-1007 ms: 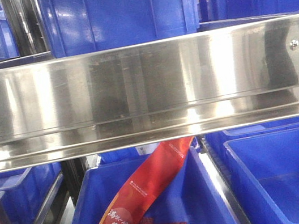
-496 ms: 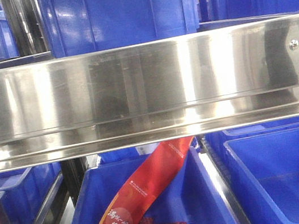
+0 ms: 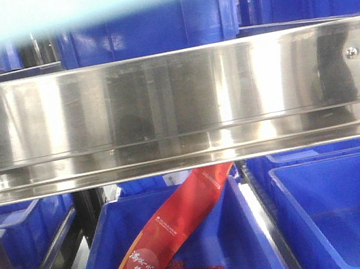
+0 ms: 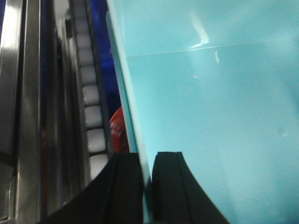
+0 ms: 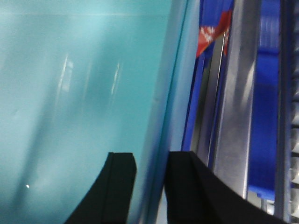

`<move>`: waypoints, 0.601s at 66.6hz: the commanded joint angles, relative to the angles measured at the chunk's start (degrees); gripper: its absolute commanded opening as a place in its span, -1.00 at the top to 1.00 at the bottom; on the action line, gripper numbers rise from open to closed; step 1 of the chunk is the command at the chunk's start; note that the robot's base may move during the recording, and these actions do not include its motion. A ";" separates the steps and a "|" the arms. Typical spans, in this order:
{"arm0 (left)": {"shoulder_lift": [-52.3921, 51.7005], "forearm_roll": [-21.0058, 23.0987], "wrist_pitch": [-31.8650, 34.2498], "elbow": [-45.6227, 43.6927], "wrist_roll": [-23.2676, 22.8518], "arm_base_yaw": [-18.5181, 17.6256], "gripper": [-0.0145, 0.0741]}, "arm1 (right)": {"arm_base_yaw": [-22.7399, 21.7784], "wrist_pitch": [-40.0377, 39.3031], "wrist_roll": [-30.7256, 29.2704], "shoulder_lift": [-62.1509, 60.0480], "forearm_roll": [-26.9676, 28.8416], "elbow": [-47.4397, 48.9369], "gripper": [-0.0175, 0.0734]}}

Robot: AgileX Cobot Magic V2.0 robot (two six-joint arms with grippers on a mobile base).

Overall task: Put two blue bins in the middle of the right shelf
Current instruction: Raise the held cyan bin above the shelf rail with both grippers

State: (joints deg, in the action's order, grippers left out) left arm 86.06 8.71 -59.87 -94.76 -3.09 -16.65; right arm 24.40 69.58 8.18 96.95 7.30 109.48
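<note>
Teal plastic is filling both wrist views: I am holding one bin [image 4: 210, 116] between my two arms. My left gripper [image 4: 145, 186] is clamping the bin's left wall, one finger outside and one inside. My right gripper [image 5: 152, 191] is pinching the right wall [image 5: 173, 93] the same way. The wrist cameras render it teal rather than blue, but I judge it one of the task's two.

From the front, its pale blurred underside [image 3: 109, 1] is showing above the steel shelf edge [image 3: 175, 107], so I am carrying it high and it is not yet set down.

Progress, as I judge it: first or second bin, I cannot tell. Placement on the right shelf's middle level is still ahead, and nothing shows a bin already delivered.

Counts: one bin in my grip. Below the shelf edge, two open bins near: one [image 3: 252, 233] holding a red packet [image 3: 175, 232], one [image 3: 345, 210] bare. More blue bins are sitting behind and to the sides, too cropped to count.
</note>
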 commanded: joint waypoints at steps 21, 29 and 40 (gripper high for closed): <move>1.88 3.41 -0.74 -0.75 1.60 -1.03 0.65 | 0.79 -3.55 0.30 4.59 3.37 1.10 0.74; 1.88 3.41 -0.74 -0.75 1.60 -1.03 0.17 | 0.79 -3.55 0.30 4.59 3.15 1.10 0.14; 1.66 3.41 -0.41 -0.89 1.60 -1.03 -0.46 | 0.79 -3.15 0.30 4.23 1.37 1.10 -0.64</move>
State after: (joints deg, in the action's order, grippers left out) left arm 88.94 10.67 -61.27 -94.87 -1.72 -17.18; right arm 25.12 67.37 8.38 102.01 9.51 110.07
